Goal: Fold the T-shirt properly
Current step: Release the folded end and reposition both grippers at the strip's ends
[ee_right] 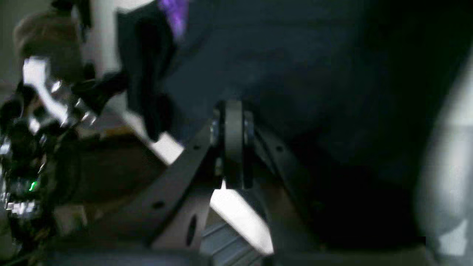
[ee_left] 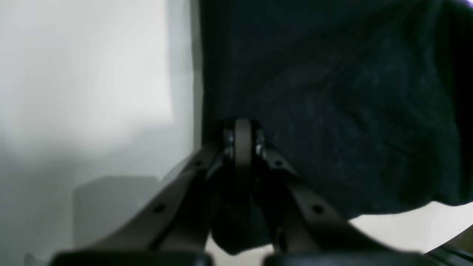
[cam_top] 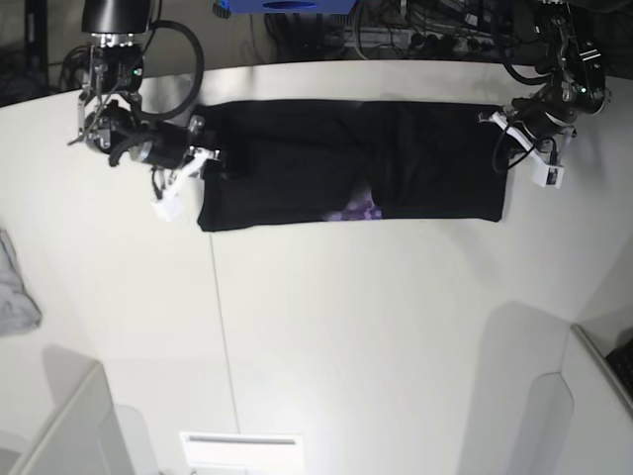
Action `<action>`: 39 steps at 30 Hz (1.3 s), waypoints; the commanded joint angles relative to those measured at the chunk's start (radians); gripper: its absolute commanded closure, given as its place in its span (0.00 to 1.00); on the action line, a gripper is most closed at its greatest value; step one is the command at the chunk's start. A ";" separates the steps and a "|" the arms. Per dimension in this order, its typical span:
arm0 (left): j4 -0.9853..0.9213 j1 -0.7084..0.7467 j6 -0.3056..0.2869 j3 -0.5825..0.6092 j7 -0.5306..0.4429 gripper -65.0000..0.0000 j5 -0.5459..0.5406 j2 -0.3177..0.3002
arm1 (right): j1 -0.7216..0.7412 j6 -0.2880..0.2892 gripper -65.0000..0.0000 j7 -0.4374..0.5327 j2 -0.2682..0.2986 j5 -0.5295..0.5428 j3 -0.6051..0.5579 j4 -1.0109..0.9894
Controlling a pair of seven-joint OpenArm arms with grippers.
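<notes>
The black T-shirt is stretched as a long band across the far part of the white table, with a bit of purple print at its near edge. My left gripper is shut, empty, above the shirt's right end; in the left wrist view the fingers are over black cloth. My right gripper is shut, empty, above the shirt's left end; in the right wrist view the fingers are over dark cloth, with purple print showing above.
A small grey cloth lies at the table's left edge. Light bins stand at the near left and near right. A white slotted panel sits at the front edge. Cables and gear lie behind the table.
</notes>
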 commanded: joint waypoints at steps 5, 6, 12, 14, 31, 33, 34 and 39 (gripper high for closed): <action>0.009 -0.004 -0.006 -0.007 -0.018 1.00 -0.013 -0.015 | 0.008 0.010 1.00 0.047 0.029 0.022 0.002 -0.069; 0.009 -0.004 -0.006 -0.007 -0.018 1.00 -0.013 -0.015 | 0.008 0.010 1.00 0.052 0.030 0.022 0.002 -0.078; 0.018 -0.004 -0.006 -0.019 -0.018 1.00 -0.018 -0.016 | -0.001 0.010 1.00 0.044 0.030 0.024 0.005 -0.012; 0.020 0.002 -0.006 -0.025 -0.018 1.00 -0.021 -0.018 | -0.027 0.005 1.00 0.042 0.029 0.025 0.003 0.103; -0.040 0.050 -0.180 -0.347 -0.022 1.00 -0.007 -0.016 | 0.008 -0.151 0.27 -0.040 0.161 -0.065 0.010 0.240; -0.053 0.045 -0.180 -0.334 -0.068 1.00 0.051 -0.013 | 0.028 -0.151 0.28 -0.040 0.161 -0.065 0.003 0.198; -0.059 0.045 -0.180 -0.311 -0.105 1.00 0.097 -0.010 | 0.035 -0.151 0.28 -0.040 0.161 -0.064 0.003 0.171; -0.109 0.047 -0.180 -0.242 -0.191 1.00 0.163 0.024 | 0.048 -0.059 0.28 -0.027 0.161 -0.070 0.002 0.082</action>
